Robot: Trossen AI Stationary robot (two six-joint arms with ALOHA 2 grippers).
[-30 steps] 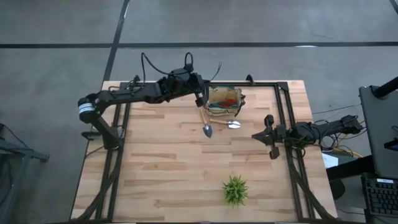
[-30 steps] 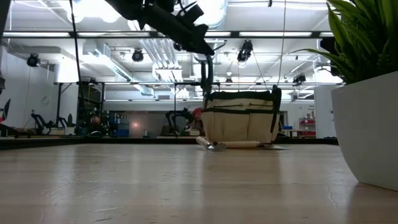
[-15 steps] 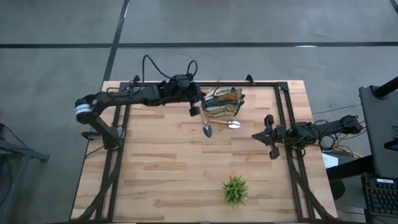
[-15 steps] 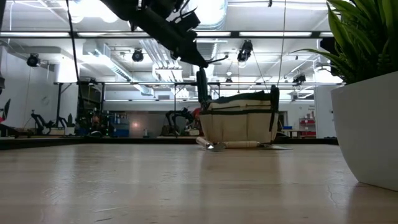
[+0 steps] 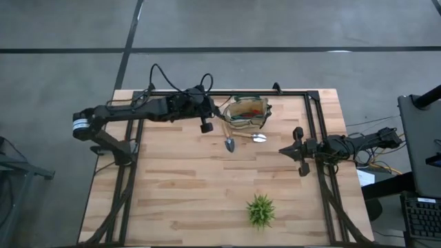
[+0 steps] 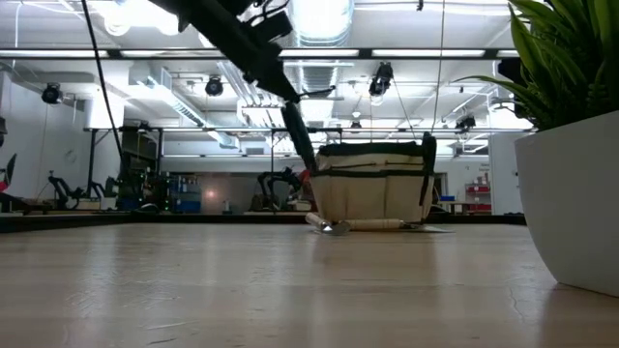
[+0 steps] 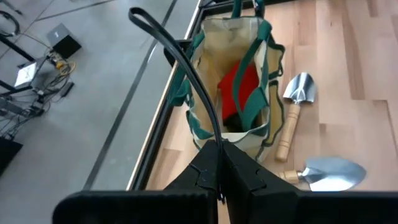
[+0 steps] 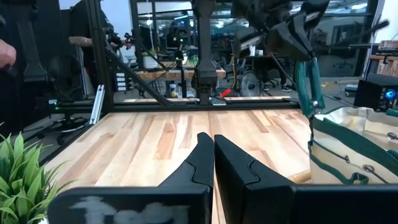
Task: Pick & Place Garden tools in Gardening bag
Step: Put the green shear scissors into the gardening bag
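The tan gardening bag (image 5: pixel 247 114) with green trim stands upright at the table's far middle; a red item (image 7: pixel 239 93) lies inside it. A wooden-handled trowel (image 5: pixel 229 136) lies on the table at the bag's near-left side. A second silvery trowel (image 5: pixel 258 138) lies at its near side, and both show in the left wrist view (image 7: pixel 329 173) (image 7: pixel 297 93). My left gripper (image 5: pixel 205 126) hangs shut on the bag's green strap above the table, left of the bag. My right gripper (image 5: pixel 281 149) rests shut and empty at the table's right side.
A spiky green plant (image 5: pixel 260 210) in a white pot (image 6: pixel 571 203) stands near the table's near edge. A black frame rail (image 5: pixel 227 91) runs along the far edge behind the bag. Bare wood lies left of and in front of the trowels.
My left gripper has moved from over the bag's left rim toward the table's left edge and slightly nearer, its fingers now slanting. The bag and both trowels have stayed in place.
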